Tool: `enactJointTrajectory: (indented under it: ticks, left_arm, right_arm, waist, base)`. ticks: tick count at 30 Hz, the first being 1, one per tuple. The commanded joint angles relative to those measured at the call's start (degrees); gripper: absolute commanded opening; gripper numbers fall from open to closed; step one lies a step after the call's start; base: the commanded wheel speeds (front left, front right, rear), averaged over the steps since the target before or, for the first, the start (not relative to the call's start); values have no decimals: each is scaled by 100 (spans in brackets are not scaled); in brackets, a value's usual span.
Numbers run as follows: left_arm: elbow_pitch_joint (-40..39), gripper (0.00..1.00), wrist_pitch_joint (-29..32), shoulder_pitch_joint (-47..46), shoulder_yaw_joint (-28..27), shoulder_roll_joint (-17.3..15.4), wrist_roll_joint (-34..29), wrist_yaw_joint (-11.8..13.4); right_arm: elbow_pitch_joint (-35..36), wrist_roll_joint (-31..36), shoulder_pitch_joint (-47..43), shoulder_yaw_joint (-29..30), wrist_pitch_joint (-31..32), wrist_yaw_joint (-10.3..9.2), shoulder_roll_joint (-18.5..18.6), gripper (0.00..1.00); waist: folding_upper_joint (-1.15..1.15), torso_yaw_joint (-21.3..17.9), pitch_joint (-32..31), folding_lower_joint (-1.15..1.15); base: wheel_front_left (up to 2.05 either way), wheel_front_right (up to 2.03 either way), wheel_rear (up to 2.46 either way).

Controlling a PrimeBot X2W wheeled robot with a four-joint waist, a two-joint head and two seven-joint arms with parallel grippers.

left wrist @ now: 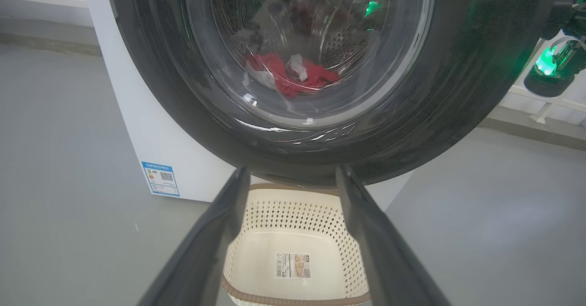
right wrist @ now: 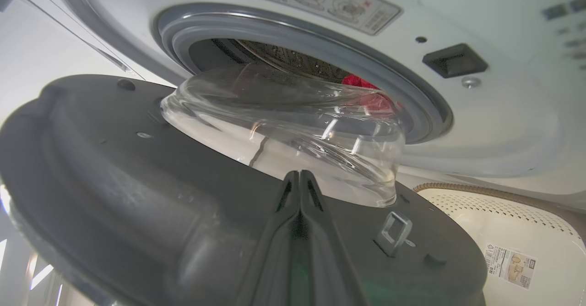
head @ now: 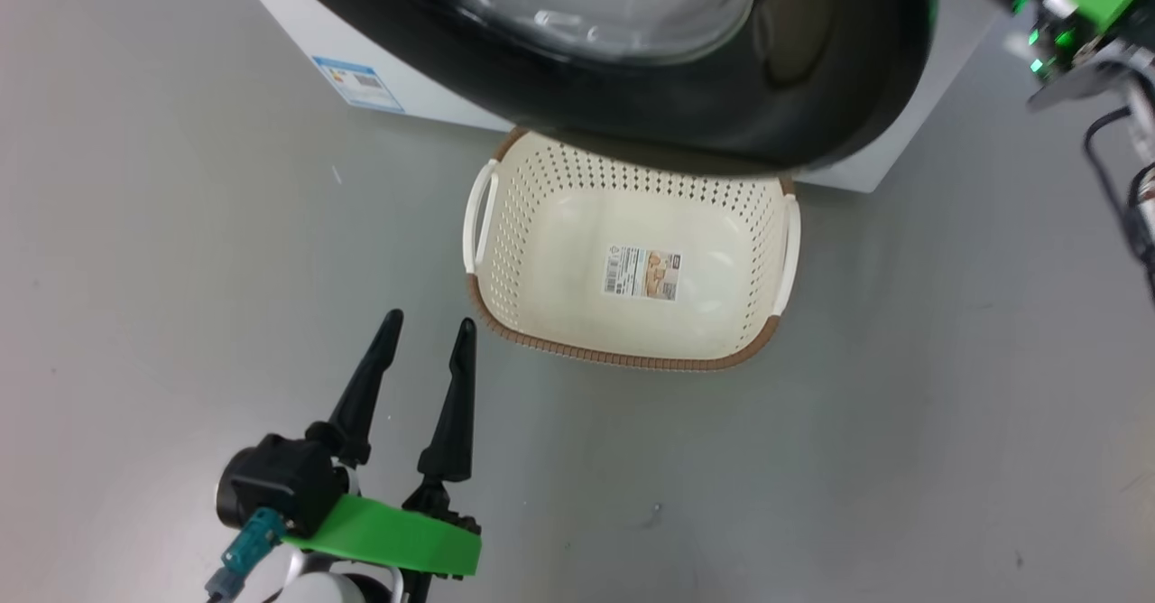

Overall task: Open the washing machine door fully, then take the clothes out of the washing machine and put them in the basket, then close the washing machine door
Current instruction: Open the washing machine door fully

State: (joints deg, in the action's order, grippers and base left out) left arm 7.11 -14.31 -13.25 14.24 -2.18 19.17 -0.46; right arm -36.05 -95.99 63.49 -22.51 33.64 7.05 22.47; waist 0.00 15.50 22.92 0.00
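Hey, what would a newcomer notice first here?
The round washer door with glossy black rim and bulging glass window, part-open, looms at the head view's top. Behind the glass, bright red clothes lie in the steel drum; below the door, an empty cream perforated basket sits on the grey floor.

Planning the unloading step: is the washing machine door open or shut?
Partly open: the washing machine door stands off the grey gasket, its glass bowl near the drum.
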Motion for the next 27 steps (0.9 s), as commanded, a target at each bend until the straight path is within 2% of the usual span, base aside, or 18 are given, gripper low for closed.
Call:
enactJointTrajectory:
  ticks: [1, 27]
  left_arm:
    - [-117, 100, -69, 45, -156, -70, -3, 34]
    - [64, 100, -69, 776, -259, -70, -148, -53]
  right_arm:
    - [209, 63, -194, -40, 43, 44, -195, 0]
    - [1171, 356, -1915, -278, 540, 44, -730, 0]
  waist:
    - [0, -30, -105, 0]
    - [0, 158, -1222, 0]
  base:
    - [0, 0, 0]
    - [0, 0, 0]
